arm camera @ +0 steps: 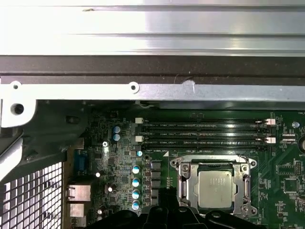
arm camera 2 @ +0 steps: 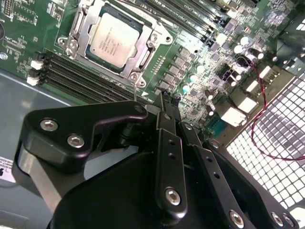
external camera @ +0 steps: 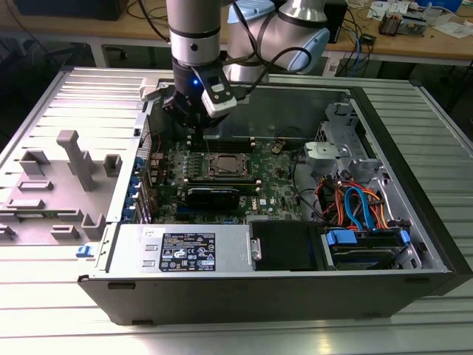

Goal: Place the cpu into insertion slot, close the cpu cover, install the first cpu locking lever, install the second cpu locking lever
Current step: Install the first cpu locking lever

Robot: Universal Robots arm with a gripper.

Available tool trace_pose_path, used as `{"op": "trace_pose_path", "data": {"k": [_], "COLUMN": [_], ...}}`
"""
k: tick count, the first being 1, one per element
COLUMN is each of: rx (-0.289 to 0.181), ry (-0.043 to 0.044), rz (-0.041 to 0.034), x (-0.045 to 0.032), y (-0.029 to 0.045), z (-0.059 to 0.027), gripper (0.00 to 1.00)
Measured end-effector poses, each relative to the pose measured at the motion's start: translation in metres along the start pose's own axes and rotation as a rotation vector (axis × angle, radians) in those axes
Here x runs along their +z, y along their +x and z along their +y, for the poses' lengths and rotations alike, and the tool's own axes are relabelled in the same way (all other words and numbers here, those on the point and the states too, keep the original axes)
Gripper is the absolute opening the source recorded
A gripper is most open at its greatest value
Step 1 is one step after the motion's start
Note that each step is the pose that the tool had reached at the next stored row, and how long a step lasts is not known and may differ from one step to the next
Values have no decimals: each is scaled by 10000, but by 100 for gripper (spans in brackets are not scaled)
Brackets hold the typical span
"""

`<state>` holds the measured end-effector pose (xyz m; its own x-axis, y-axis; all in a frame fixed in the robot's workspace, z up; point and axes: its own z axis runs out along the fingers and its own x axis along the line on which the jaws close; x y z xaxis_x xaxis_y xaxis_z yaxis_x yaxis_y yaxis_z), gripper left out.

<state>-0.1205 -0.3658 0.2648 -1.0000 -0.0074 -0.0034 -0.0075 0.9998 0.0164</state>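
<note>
Silver-grey metal marked the cpu (arm camera 2: 114,40); it lay flat and square in the insertion slot (arm camera 2: 71,47) on the green motherboard (arm camera 2: 24,28); the cpu cover (arm camera 2: 144,56) appeared folded down around it, the chip top showing through the window. Whether either locking lever was latched could not be told. The step in hand was judged to be the lever work; it would be done well by pressing on the lever wire alone, keeping contact off the cover and the chip, and guiding the wire sideways under its hook without forcing it. The tool (arm camera 2: 169,98) hovered above the board, near one socket corner but apart from it; its fingers were drawn narrow, with nothing seen between them.
</note>
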Motion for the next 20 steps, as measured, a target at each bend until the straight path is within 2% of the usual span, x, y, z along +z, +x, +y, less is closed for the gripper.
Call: {"op": "trace_pose_path", "data": {"k": [4, 9, 20], "rx": [0, 0, -12], "ry": [-70, -114, -155], "rz": [-1, -1, -1], "x": [2, 4, 12], "y": [2, 3, -2], "z": [18, 54, 158], "gripper": [11, 11, 11]}}
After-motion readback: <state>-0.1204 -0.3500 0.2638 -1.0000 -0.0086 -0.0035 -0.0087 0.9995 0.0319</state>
